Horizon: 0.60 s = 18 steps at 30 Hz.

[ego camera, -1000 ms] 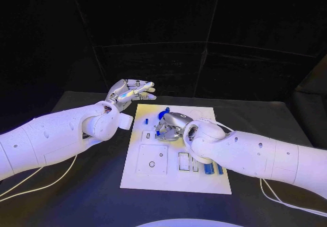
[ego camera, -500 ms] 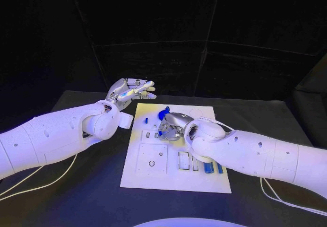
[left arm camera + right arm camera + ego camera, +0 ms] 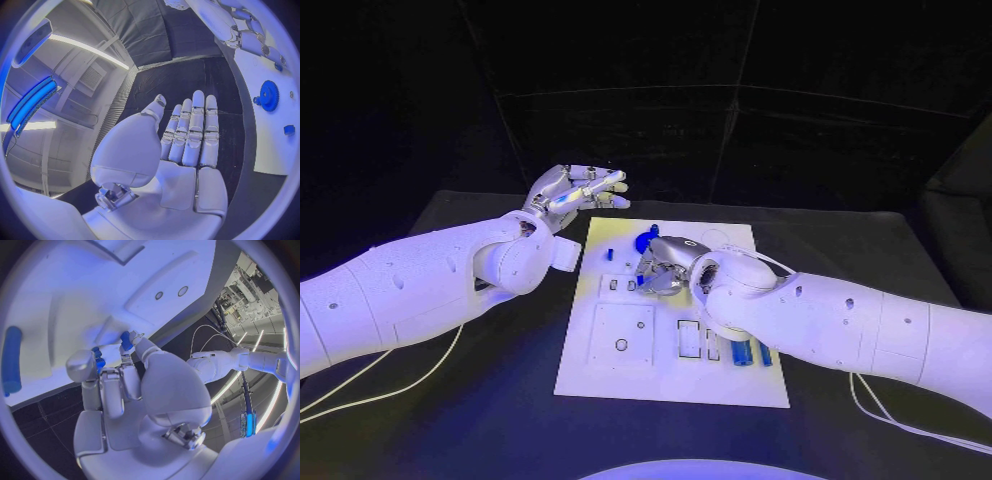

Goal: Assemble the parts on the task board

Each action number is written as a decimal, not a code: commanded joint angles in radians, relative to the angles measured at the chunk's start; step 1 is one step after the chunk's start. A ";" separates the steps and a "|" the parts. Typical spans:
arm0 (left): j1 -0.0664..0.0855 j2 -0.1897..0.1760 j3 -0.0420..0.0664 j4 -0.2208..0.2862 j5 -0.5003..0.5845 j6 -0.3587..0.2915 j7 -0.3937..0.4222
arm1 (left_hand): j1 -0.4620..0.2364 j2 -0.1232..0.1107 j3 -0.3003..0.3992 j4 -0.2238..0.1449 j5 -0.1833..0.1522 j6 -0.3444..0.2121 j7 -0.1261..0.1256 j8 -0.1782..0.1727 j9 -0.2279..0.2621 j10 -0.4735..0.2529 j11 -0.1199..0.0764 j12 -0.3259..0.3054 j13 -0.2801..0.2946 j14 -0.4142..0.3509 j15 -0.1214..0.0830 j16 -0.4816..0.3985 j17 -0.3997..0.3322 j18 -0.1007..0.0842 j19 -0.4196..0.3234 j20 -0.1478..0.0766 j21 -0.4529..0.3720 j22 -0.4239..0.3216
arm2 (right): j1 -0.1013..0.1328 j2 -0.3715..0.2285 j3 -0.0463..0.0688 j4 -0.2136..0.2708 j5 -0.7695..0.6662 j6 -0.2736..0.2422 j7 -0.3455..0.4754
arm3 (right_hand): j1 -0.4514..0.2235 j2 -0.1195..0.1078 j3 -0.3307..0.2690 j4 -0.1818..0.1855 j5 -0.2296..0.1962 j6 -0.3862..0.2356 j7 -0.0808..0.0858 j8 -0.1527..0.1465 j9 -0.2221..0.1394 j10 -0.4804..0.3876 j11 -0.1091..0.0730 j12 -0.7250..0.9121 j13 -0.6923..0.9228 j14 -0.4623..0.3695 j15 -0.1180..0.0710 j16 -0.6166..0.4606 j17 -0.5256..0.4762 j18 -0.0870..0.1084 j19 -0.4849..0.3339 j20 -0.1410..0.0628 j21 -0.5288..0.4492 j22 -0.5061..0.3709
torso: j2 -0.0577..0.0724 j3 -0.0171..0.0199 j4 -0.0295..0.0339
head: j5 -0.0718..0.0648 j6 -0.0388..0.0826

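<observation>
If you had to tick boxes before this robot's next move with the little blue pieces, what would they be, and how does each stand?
1. Right hand holds a small blue part: ok, pinched at its fingertips.
2. Part seated in the task board: cannot tell, the hand covers the spot.
3. Left hand clear of the board: ok, open beyond its far left corner.
4. Blue gear undisturbed: ok, beside the right hand.
5. Spare blue pegs in their slots: not yet, lying loose on the board.

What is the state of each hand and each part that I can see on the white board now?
Left silver hand: open, fingers straight, holding nothing, raised beside the board's far left corner.
Right silver hand: pinching a small blue peg over the board.
White flat task board: flat on the black table.
Blue round gear: lying on the board.
Blue cylinder: lying on the board.
</observation>
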 commanded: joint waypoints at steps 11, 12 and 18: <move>0.002 0.000 0.001 0.000 -0.003 0.011 0.000 | -0.008 0.004 -0.001 -0.004 0.002 0.003 0.004 -0.006 -0.001 0.004 0.000 -0.006 -0.001 0.001 0.005 -0.004 0.001 0.014 0.001 0.001 -0.001 -0.001 | -0.002 0.004 -0.002 -0.009 -0.008 0.048 -0.021 | -0.034 -0.038 0.007 0.002 0.035 -0.017 0.006 -0.013 -0.001 -0.015 0.004 -0.013 0.028 0.091 0.001 -0.003 0.195 -0.005 -0.008 0.000 -0.010 -0.009 | 0.001 0.0003 -0.0007 | 0.001 -0.004; 0.002 0.000 0.001 0.000 -0.003 0.011 -0.001 | -0.008 0.004 -0.001 -0.004 0.002 0.003 0.004 -0.006 -0.001 0.004 0.000 -0.006 -0.001 0.001 0.005 -0.004 0.001 0.014 0.001 0.001 -0.001 -0.001 | -0.002 0.005 -0.002 -0.009 -0.008 0.050 -0.021 | -0.034 -0.039 0.007 0.002 0.035 -0.017 0.006 -0.013 -0.001 -0.016 0.004 -0.013 0.027 0.091 0.002 -0.003 0.194 -0.005 -0.008 0.000 -0.010 -0.010 | 0.001 0.0000 -0.0002 | 0.001 -0.004; 0.002 0.000 0.001 -0.001 -0.003 0.012 -0.003 | -0.008 0.004 -0.001 -0.004 0.002 0.003 0.004 -0.006 -0.001 0.004 0.000 -0.006 -0.001 0.001 0.005 -0.004 0.001 0.014 0.001 0.001 -0.001 -0.001 | -0.002 0.008 -0.002 -0.012 -0.013 0.058 -0.023 | -0.039 -0.049 0.005 0.002 0.036 -0.022 0.008 -0.016 -0.001 -0.019 0.005 -0.017 0.024 0.090 0.003 -0.004 0.193 -0.005 -0.010 0.001 -0.012 -0.012 | 0.000 -0.0004 -0.0003 | 0.000 -0.006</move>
